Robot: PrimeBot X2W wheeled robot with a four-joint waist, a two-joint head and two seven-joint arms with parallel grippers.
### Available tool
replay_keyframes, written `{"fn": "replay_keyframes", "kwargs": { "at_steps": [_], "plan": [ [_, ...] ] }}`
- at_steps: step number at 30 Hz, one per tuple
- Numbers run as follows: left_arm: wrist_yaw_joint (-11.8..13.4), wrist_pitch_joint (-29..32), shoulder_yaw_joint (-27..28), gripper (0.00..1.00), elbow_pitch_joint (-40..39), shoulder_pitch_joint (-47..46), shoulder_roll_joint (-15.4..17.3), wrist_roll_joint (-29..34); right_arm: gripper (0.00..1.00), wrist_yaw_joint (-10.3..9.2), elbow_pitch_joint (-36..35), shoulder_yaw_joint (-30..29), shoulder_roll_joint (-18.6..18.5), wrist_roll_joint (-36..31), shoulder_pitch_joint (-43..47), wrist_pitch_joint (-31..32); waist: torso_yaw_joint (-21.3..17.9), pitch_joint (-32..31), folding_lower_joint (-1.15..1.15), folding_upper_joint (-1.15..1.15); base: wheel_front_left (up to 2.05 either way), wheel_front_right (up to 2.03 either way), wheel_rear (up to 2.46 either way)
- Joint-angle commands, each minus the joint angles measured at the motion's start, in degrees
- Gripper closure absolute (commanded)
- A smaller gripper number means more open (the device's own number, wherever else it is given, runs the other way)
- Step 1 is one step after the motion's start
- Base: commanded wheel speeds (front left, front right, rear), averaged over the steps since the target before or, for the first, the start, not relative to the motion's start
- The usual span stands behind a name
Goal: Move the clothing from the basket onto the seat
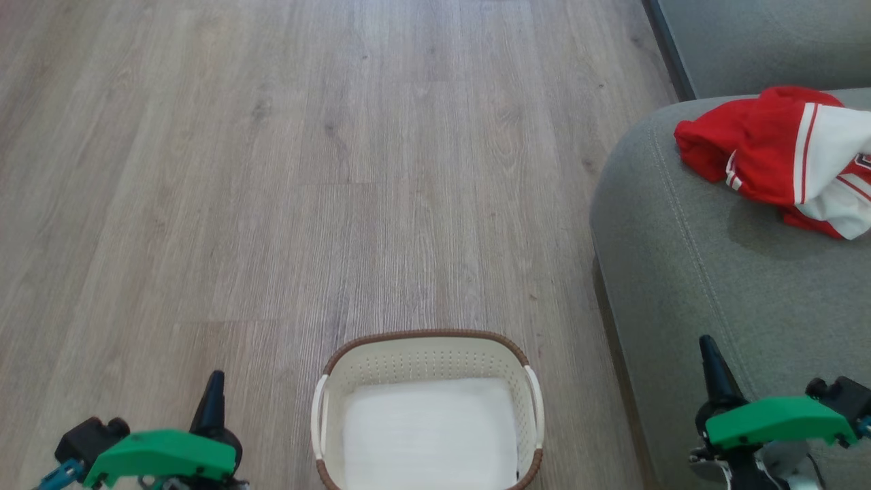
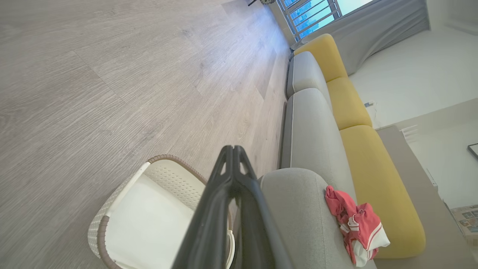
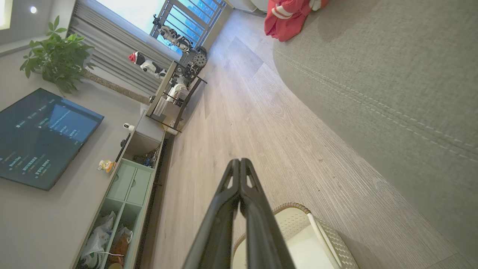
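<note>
Clothes [image 1: 769, 146] on seat [image 1: 687, 286]; basket [image 1: 425, 335] has only white sheet [image 1: 429, 435]. Left pincer [image 1: 216, 378], right pincer [image 1: 706, 342] pressed together, empty. Looks done: keep clear.

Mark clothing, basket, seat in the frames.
clothing [image 1: 752, 146]: head view, red fabric on the heap's left part.
basket [image 1: 425, 334]: head view, far brown rim.
seat [image 1: 782, 292]: head view, bare cushion top nearer than the clothing.

- Grey-green upholstered seat [image 1: 714, 272], rounded edge, stitched seam.
- Crumpled red-and-white clothing [image 1: 755, 150] lies heaped on the seat.
- Cream perforated plastic basket [image 1: 425, 335] stands upright beside the seat.
</note>
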Motion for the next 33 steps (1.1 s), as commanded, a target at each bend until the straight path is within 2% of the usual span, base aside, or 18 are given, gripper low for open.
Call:
{"fn": "replay_keyframes", "kwargs": {
  "at_steps": [1, 33],
  "plan": [
    [-0.8, 0.4, 2.3, 1.0, -1.7, -3.9, 0.1, -1.6, 1.0, 0.0, -2.3, 0.2, 0.0, 2.0, -3.7, 0.7, 0.0, 0.1, 0.0, 0.0, 0.0, 0.0, 0.0],
    [-7.0, 5.9, 8.9, 1.0, -0.8, -7.8, -2.2, -19.7, 1.0, -0.01, -4.1, -1.9, 0.0, 23.9, -5.5, 6.1, -0.5, 1.1, 0.0, 0.0, 0.0, 0.0, 0.0]
  ]
}}
